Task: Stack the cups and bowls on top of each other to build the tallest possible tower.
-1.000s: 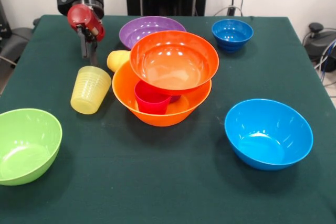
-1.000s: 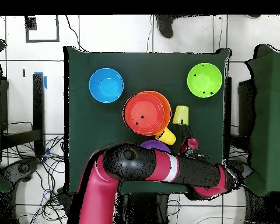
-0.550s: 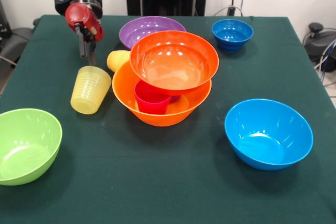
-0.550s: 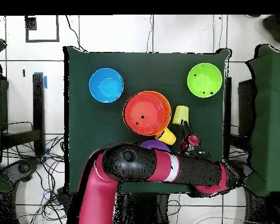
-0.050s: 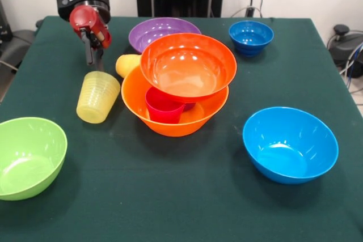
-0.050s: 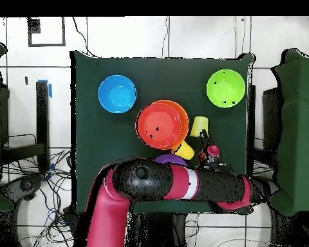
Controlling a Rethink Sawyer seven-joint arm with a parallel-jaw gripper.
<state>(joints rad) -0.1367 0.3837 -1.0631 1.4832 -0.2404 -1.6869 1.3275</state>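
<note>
The tower is a large orange-yellow bowl (image 5: 170, 124) holding a red-pink cup (image 5: 164, 106), with a red-orange bowl (image 5: 188, 66) resting on top. A ribbed pale yellow cup (image 5: 97, 97) lies on its side to its left. An orange-yellow cup (image 5: 127, 64) lies on its side behind the tower, and behind that is a purple bowl (image 5: 161, 31). My gripper (image 5: 93, 60) hangs just above and behind the pale yellow cup, open and holding nothing. In the overhead view the gripper (image 6: 204, 138) is beside the pale yellow cup (image 6: 199, 126), and the arm hides part of the purple bowl (image 6: 170, 159).
A lime green bowl (image 5: 28, 157) sits at the front left, a light blue bowl (image 5: 290, 144) at the front right, and a small dark blue bowl (image 5: 250, 37) at the back right. Dark green cloth (image 5: 170, 196) covers the table.
The gripper has risen slightly and drifted a little toward the camera in the front view. No cup or bowl has moved.
</note>
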